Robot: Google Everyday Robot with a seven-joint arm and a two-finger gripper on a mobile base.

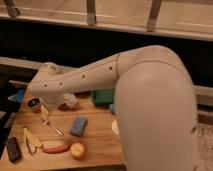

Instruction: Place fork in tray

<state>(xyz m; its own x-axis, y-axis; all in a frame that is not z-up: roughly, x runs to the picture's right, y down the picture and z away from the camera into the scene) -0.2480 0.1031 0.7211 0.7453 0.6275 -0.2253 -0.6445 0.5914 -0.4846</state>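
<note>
The fork (pixel 52 127) is a thin silvery piece lying flat on the wooden table (pixel 95 137), left of centre. My gripper (pixel 45 113) hangs from the end of the white arm (pixel 85 77), just above and to the left of the fork's far end. The green tray (pixel 102 96) stands at the back of the table. Only its left part shows; the arm hides the rest.
A blue sponge (pixel 78 126) lies right of the fork. A banana peel (pixel 30 140), a black block (pixel 12 149), a red sausage-shaped item (pixel 55 148) and an orange (pixel 77 150) lie along the front. A small dark cup (pixel 34 104) and a crumpled pale item (pixel 69 101) sit at the back left.
</note>
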